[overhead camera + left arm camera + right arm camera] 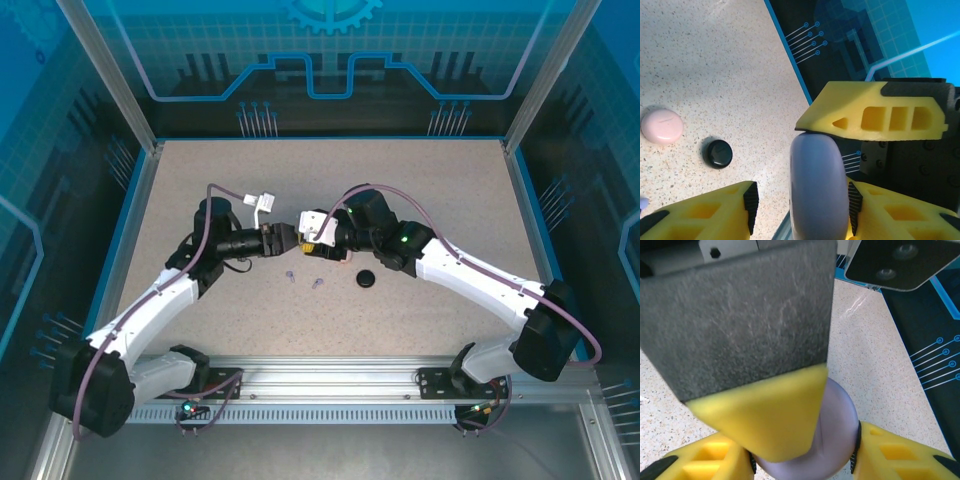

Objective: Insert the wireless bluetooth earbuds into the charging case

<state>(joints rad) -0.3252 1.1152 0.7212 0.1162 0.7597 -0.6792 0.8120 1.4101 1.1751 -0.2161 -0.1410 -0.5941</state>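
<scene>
A lilac charging case (837, 415) is held off the table, with my right gripper (802, 460) shut on its sides. In the left wrist view the same case (817, 190) stands edge-on between the jaws of my left gripper (800, 200). It touches the right pad (854, 207), and a gap separates it from the left pad (751, 202). One right finger (870, 117) rests on its top. Both grippers (298, 237) meet at the table's middle. Two tiny lilac earbuds (290, 275) (318, 284) lie on the table just in front of them.
A black round case (366, 279) lies right of the earbuds. The left wrist view also has a pink round case (661, 126) and the black one (717, 153) on the speckled table. A blue rim (140, 190) and glass walls bound the table.
</scene>
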